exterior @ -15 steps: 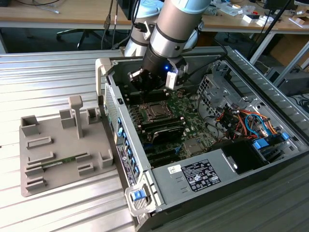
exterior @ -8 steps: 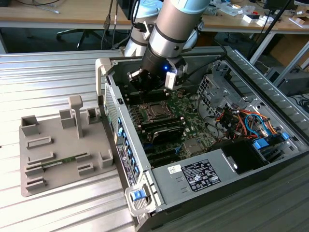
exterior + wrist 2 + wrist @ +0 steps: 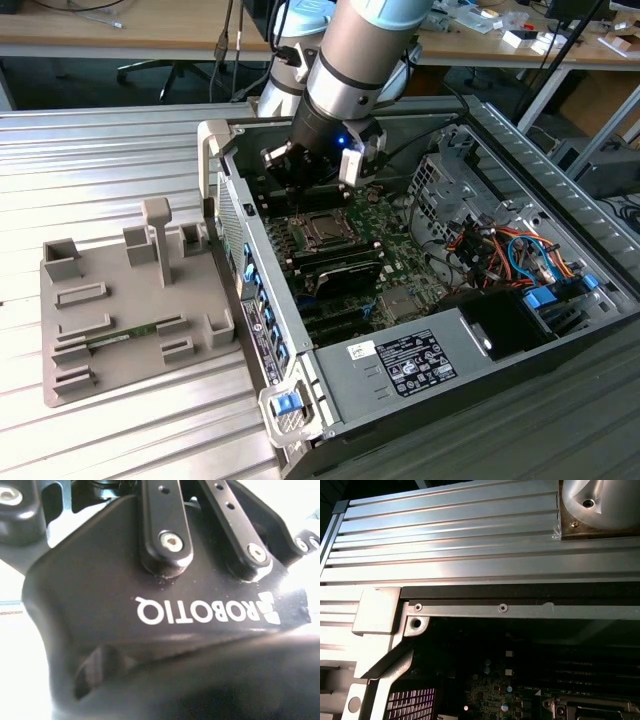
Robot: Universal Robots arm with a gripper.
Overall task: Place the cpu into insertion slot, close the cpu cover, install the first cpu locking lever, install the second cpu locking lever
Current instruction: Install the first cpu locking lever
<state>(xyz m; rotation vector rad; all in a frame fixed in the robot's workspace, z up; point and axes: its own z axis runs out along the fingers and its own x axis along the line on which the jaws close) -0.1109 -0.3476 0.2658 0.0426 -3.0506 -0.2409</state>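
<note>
Your arm (image 3: 350, 60) reaches down into the open computer case (image 3: 480, 130) lying on its side on the ribbed metal table (image 3: 100, 160). The gripper (image 3: 300, 175) hangs just above the green board (image 3: 385, 225), at the far side of the slot (image 3: 325, 232) and close over it. The jaws are shut on nothing; the second wrist view gives you the black gripper housing (image 3: 150, 605) and its linkage bars (image 3: 165, 525) up close, not the tips.

The slot sits mid-board, a square with a silver metal rim and a darker centre; whether the cpu lies in it or the cover is down cannot be made out. Near the slot lie long black memory slots (image 3: 340, 265), and nearer still a grey box (image 3: 410, 360) with a white label.

On the exterior view's left, a grey fixture tray (image 3: 130, 320) rests on the table beside the case.

In the first wrist view you see the case's rim (image 3: 520, 610), table ribs (image 3: 445, 535) beyond it, and a silver edge at the slot (image 3: 590, 707).
</note>
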